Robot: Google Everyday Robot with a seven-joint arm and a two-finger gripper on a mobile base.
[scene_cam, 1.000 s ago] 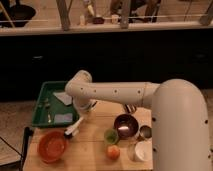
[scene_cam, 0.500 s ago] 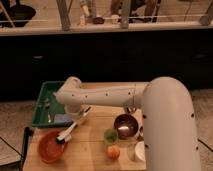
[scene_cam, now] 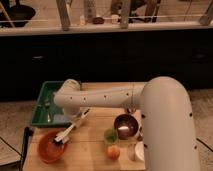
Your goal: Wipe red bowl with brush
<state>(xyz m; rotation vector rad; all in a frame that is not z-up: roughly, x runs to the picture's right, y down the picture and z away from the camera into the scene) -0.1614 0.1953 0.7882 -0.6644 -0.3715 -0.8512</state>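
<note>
Holding the brush [scene_cam: 68, 133] by the upper end of its white handle with the gripper [scene_cam: 81, 118], closed on it, low over the wooden table [scene_cam: 90, 157] and just off the near right corner of the green tray [scene_cam: 42, 103]. Mostly tucked under the thick white arm [scene_cam: 107, 97] reaching in from the right, so little of the gripper itself on show. Slanting down and to the left from there, with the dark bristle head lowest, at the right side of the red bowl [scene_cam: 47, 147]. Hard to tell whether pressing on the inside or hanging just above it. Upright at the near left corner of the table, in front of the tray: the red bowl. Further right, well apart from it, a dark maroon bowl [scene_cam: 125, 125], with a small green cup [scene_cam: 110, 135] just beside its left edge. In front of the cup, an orange fruit [scene_cam: 113, 152], and right of that a small white cup [scene_cam: 137, 151]. In the tray, a few utensils, too dim to name.
</note>
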